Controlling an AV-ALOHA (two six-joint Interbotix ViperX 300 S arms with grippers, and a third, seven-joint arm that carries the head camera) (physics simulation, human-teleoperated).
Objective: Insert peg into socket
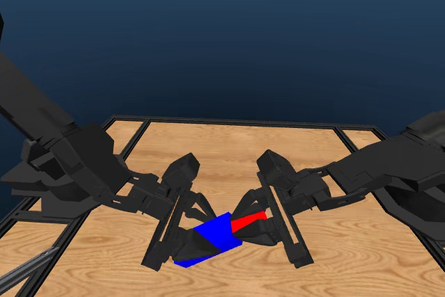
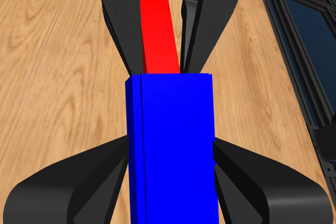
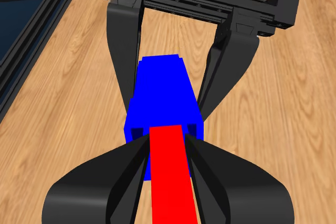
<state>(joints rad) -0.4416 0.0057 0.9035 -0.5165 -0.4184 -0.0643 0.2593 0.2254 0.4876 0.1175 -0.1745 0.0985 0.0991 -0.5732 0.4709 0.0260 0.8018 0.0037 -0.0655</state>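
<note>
The blue socket (image 1: 215, 238) hangs above the table's middle, and my left gripper (image 1: 188, 245) is shut on it. The red peg (image 1: 248, 221) is clamped in my right gripper (image 1: 261, 226), which is shut, and its tip sits inside the socket's open end. In the left wrist view the socket (image 2: 173, 145) fills the space between my jaws, with the peg (image 2: 157, 32) emerging beyond its far end. The right wrist view shows the peg (image 3: 170, 174) running from my jaws into the square mouth of the socket (image 3: 163, 90). Peg and socket lie roughly in line.
The wooden table (image 1: 229, 151) has a black frame rail (image 1: 243, 123) around its edges. Both arms crowd the middle of the table, left arm (image 1: 62, 165) and right arm (image 1: 389, 172) reaching in from the sides.
</note>
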